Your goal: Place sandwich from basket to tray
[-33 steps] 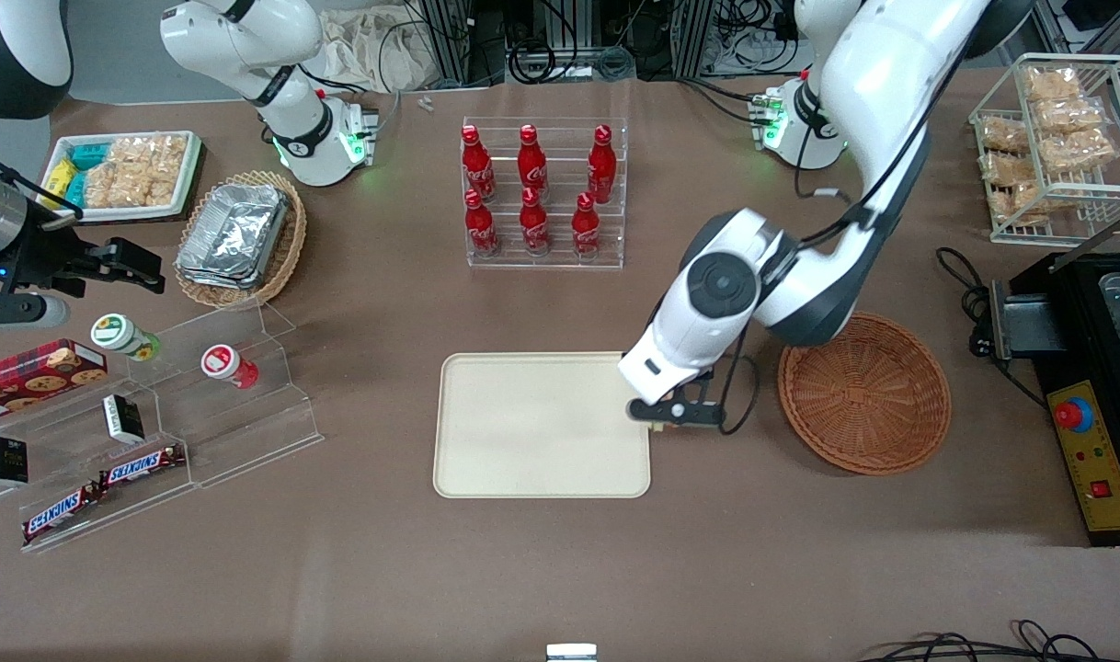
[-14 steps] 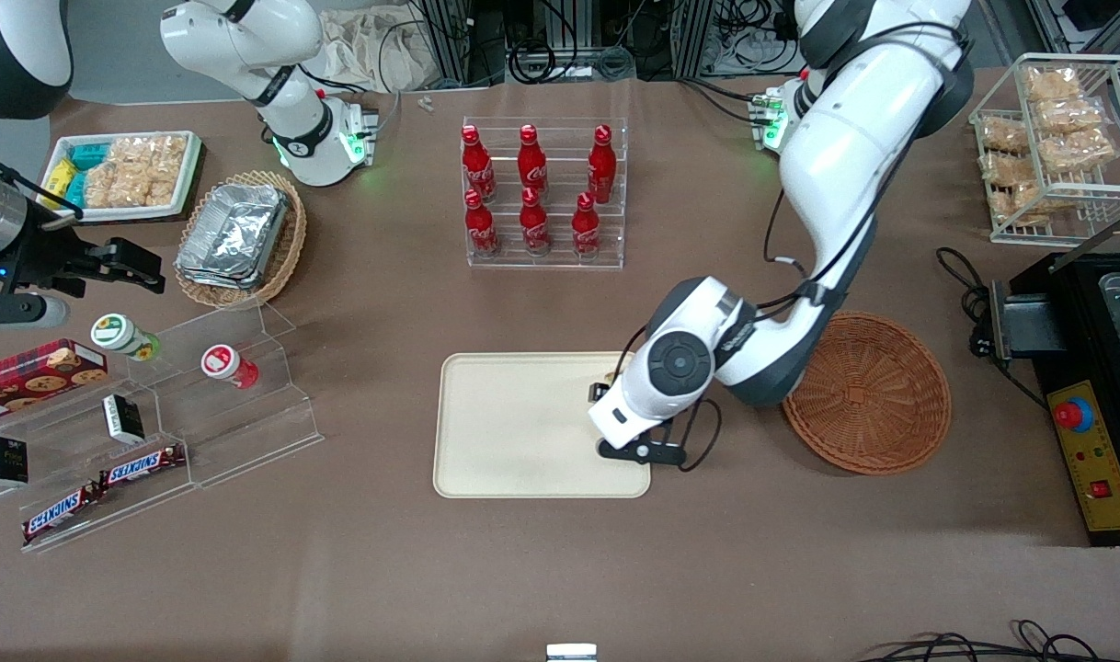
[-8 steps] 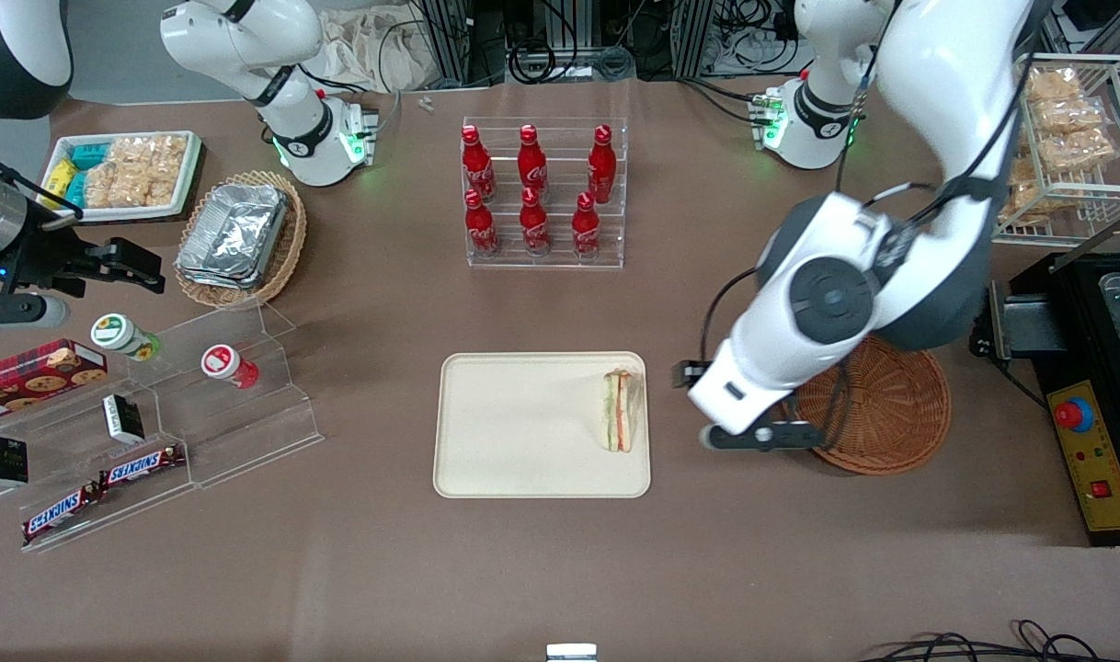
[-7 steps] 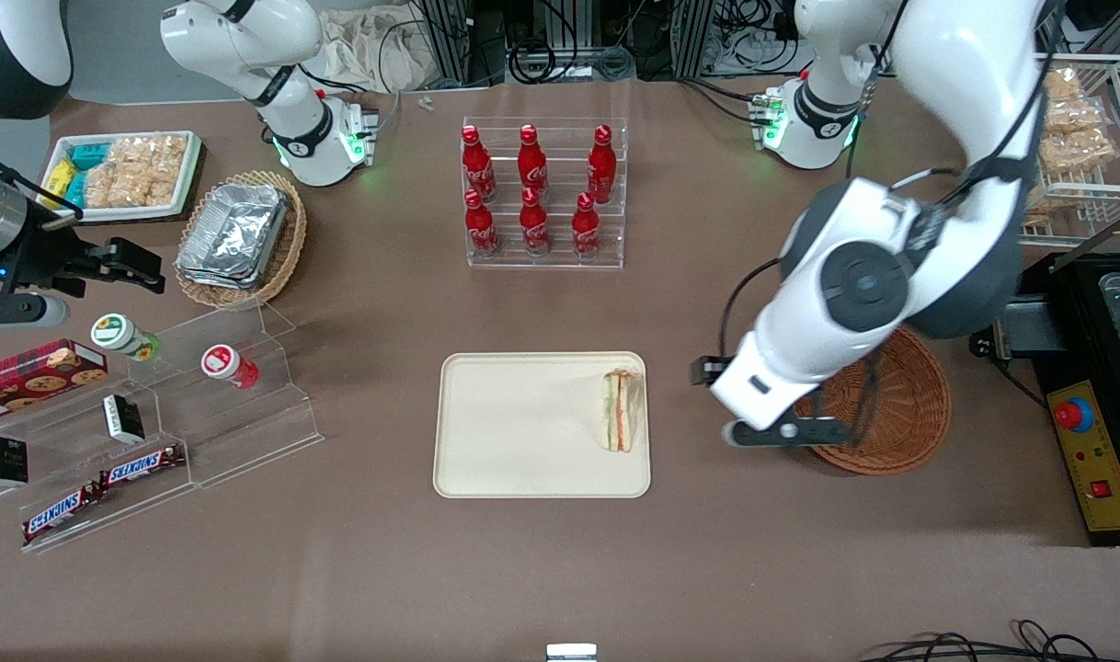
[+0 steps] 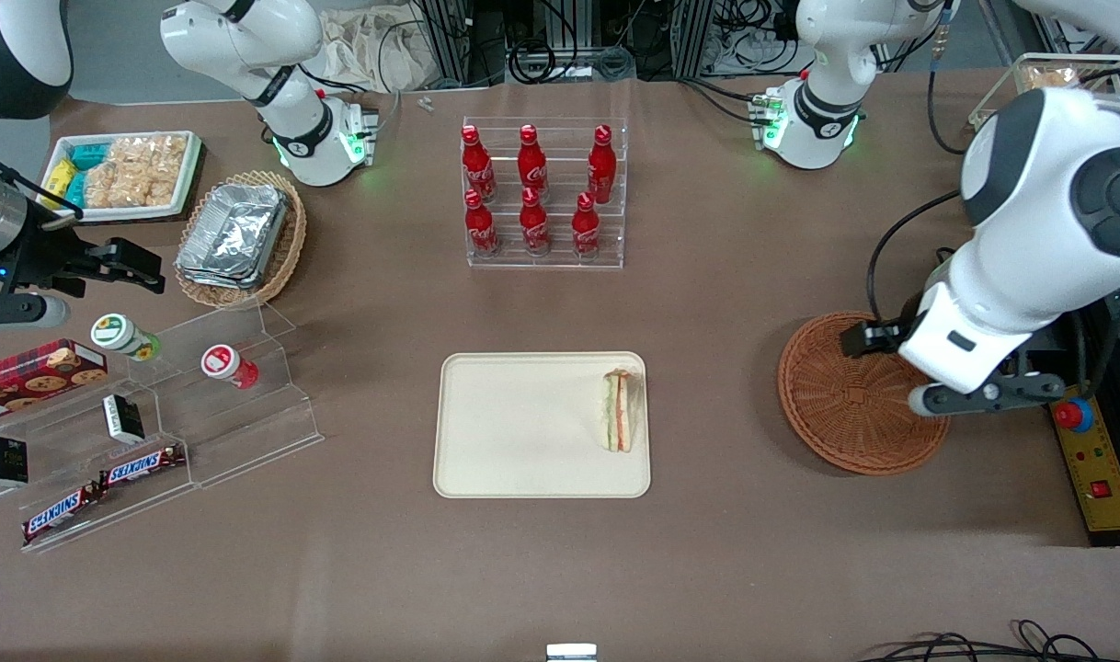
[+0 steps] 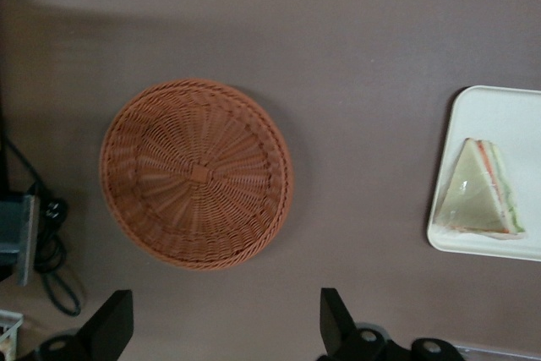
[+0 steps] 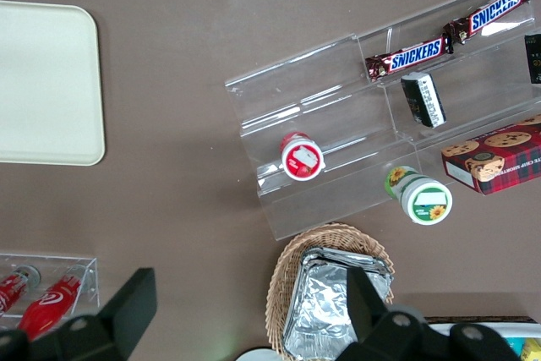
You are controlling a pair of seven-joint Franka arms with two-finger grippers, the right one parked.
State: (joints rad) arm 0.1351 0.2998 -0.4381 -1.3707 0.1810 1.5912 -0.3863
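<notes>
Brown table (image 5: 725,552): sandwich (image 5: 620,410) lies on tray (image 5: 523,423), at the edge nearest the basket (image 5: 845,414).
End effector (image 6: 224,327) hangs above the basket's working-arm side, fingers (image 6: 336,320) spread wide, holding nothing.

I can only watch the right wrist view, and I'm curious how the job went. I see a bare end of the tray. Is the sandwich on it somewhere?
Observer: Yes. The sandwich lies on the tray, along the edge nearest the basket.
Visitor: Is anything in that basket?
Observer: No, the basket holds nothing.
Visitor: And the end effector, where is it?
Observer: The end effector hangs open and holds nothing. It is raised above the table by the basket's rim, toward the working arm's end.
</notes>
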